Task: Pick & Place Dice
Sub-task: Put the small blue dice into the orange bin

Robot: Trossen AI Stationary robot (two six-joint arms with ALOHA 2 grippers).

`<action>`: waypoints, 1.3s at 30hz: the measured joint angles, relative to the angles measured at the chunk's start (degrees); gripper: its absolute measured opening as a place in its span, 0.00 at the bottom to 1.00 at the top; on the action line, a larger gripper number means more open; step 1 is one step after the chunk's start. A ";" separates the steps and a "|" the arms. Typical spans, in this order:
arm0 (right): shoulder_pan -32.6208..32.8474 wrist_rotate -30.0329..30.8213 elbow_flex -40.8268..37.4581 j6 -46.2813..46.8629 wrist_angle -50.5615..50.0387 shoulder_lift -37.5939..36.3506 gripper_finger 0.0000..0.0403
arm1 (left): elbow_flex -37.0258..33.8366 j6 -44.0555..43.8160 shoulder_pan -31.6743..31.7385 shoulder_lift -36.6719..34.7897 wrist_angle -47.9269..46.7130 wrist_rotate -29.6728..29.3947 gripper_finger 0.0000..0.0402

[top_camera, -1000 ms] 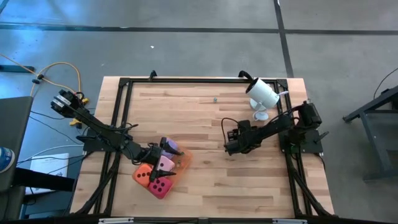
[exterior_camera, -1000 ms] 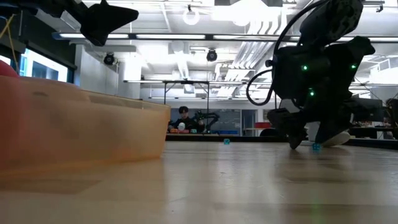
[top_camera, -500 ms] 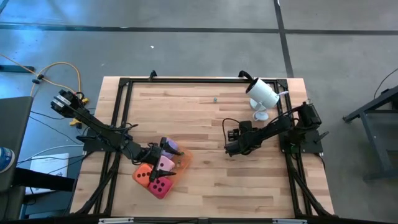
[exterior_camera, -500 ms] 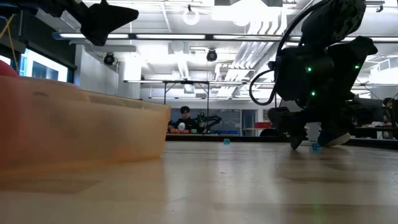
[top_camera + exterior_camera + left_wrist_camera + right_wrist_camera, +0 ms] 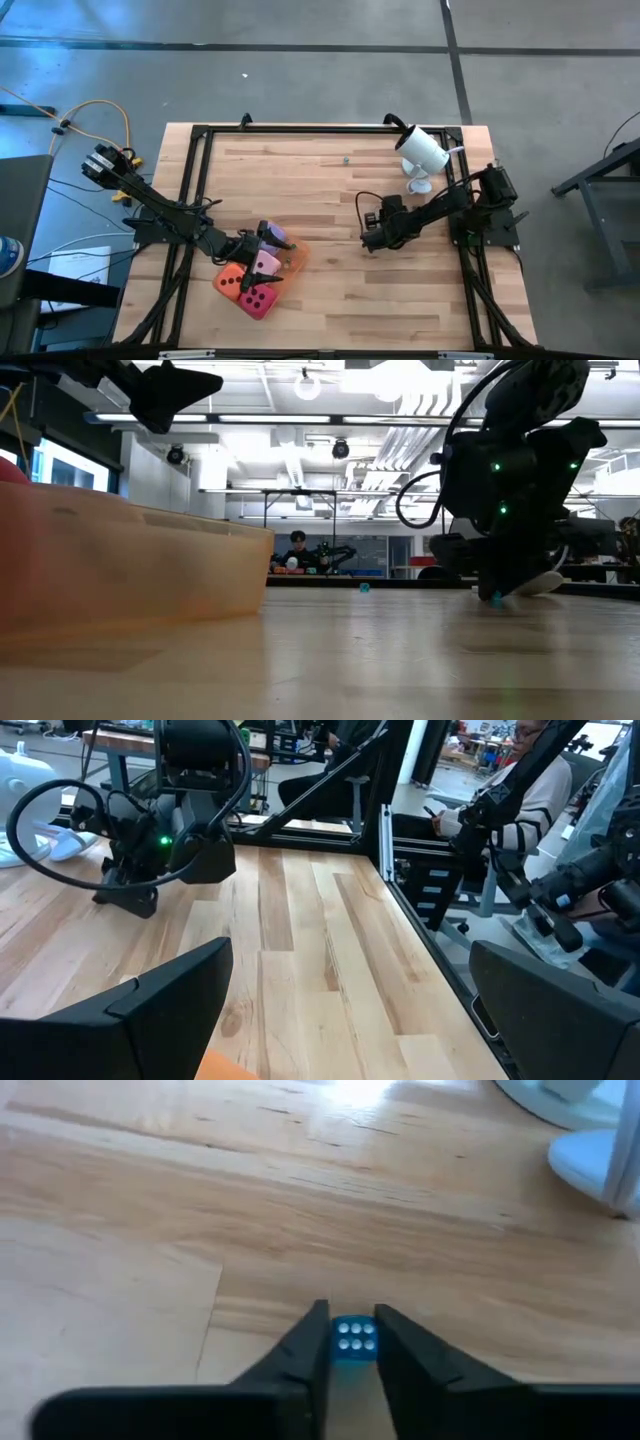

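Right wrist view: two dark fingers (image 5: 300,1355) of the right gripper (image 5: 349,1318) are pressed on a tiny blue cube die with white dots (image 5: 352,1337). The die sits on the light wooden plank table (image 5: 120,1230), with one finger on each side. From above, this gripper (image 5: 368,240) is down low near the middle of the table (image 5: 300,170), a bit toward the right edge.

The left gripper (image 5: 262,258) has its fingers spread wide and holds nothing. It hangs over a flat see-through orange plastic tray (image 5: 295,262) near the table's left edge. Four soft cubes with dark dots lie together at the tray: a purple one (image 5: 278,237), a light pink one (image 5: 265,264), an orange one (image 5: 230,280) and a magenta one (image 5: 258,300).

A white round plastic camera on a stand (image 5: 423,150) is by the table's far right corner.
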 joint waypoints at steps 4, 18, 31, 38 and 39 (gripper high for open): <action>0.02 0.16 -0.09 -4.62 -0.06 -0.02 0.08 | 0.00 0.00 0.00 0.00 0.00 0.00 0.99; 7.23 9.21 6.13 -29.74 14.67 -6.37 0.08 | 0.00 0.21 0.02 0.00 -0.03 -0.15 0.99; 10.65 -8.84 7.78 -86.68 75.35 -0.42 0.08 | 0.00 0.26 0.02 0.00 0.00 -0.13 0.99; 7.45 -18.79 16.27 -88.65 75.59 7.09 0.08 | 0.00 1.54 0.02 0.00 -0.01 -0.11 0.99; 7.45 -19.68 18.36 -89.71 75.42 8.40 0.08 | 0.00 2.08 0.02 0.00 0.01 -0.11 0.99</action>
